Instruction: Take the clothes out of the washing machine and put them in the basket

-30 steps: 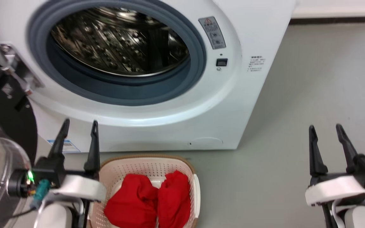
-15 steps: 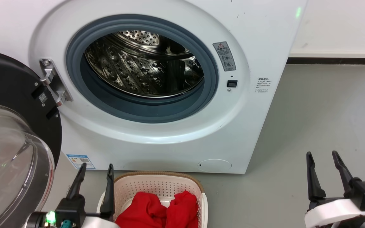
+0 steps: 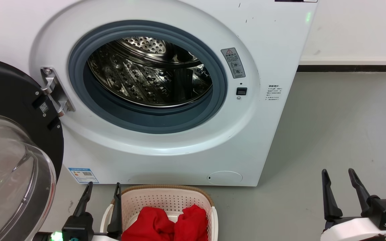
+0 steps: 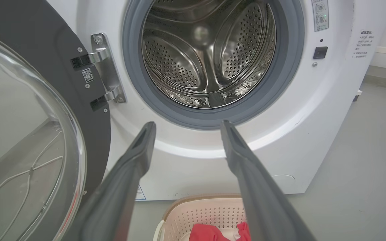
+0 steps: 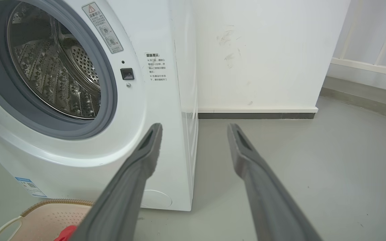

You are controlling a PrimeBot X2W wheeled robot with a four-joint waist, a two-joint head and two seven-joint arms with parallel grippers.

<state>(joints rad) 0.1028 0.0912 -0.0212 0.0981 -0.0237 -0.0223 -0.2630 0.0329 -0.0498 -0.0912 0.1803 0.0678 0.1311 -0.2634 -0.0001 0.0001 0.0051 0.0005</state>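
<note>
Clothes (image 3: pixel 156 225) heaped in basket (image 3: pixel 161 201), washing machine (image 3: pixel 166 157) facing robot, both jaws apart, empty

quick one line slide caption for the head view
Red clothes in the basket before the open washing machine; left gripper and right gripper with jaws open.

It is a laundry corner in a plain room; whether it is a home or a test space cannot be told. A white washer (image 3: pixel 179 160) with its door (image 3: pixel 12 100) open stands ahead of the left gripper (image 3: pixel 104 183), and a basket (image 3: pixel 166 186) of red clothes (image 3: pixel 159 226) sits just right of that gripper. Beyond the right gripper (image 3: pixel 337 170) lie bare grey floor (image 3: pixel 340 127) and a white wall (image 3: pixel 354 30) with dark skirting (image 3: pixel 347 68).
</note>
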